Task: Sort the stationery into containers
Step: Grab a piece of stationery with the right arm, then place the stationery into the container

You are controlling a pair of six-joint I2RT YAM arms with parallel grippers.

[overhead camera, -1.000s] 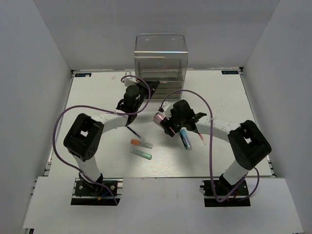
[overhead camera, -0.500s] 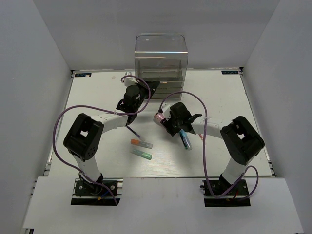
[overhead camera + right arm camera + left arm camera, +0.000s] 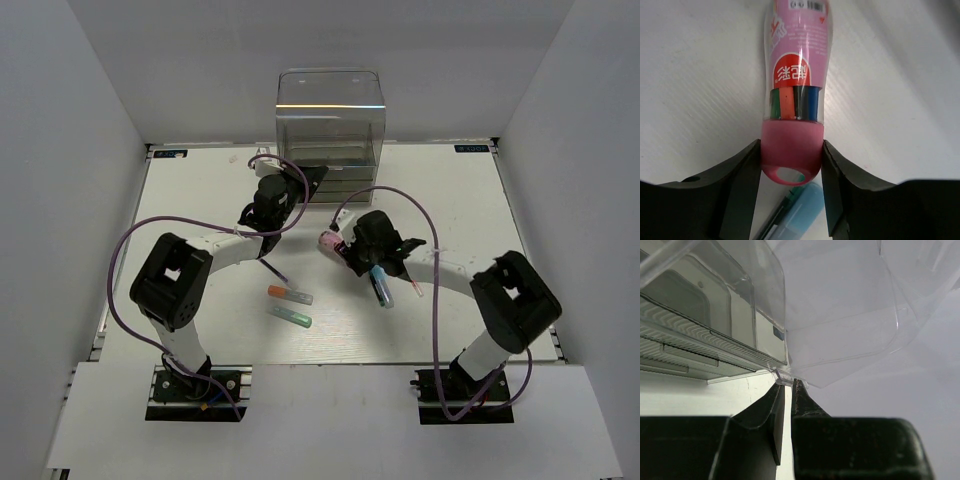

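Observation:
The clear organiser (image 3: 330,120) stands at the back of the table. My left gripper (image 3: 311,178) is at its clear lid; in the left wrist view the gripper (image 3: 787,382) is shut on a clear lid tab (image 3: 781,376) of the organiser (image 3: 715,315). My right gripper (image 3: 345,250) is shut on the pink stubby cylinder (image 3: 328,241), gripping its pink cap (image 3: 791,150) just above the table. The light-blue marker (image 3: 381,285) lies under it and also shows in the right wrist view (image 3: 800,210). The thin red pen (image 3: 413,288), thin dark pen (image 3: 276,268), orange-tipped marker (image 3: 289,294) and green-tipped marker (image 3: 290,316) lie on the table.
White walls enclose the table on three sides. Purple cables (image 3: 200,225) loop over both arms. The two loose markers lie between the arms near the table's middle front.
My right arm has shifted a little, nudging the pink cylinder slightly right while closing on it. The left arm has not moved.

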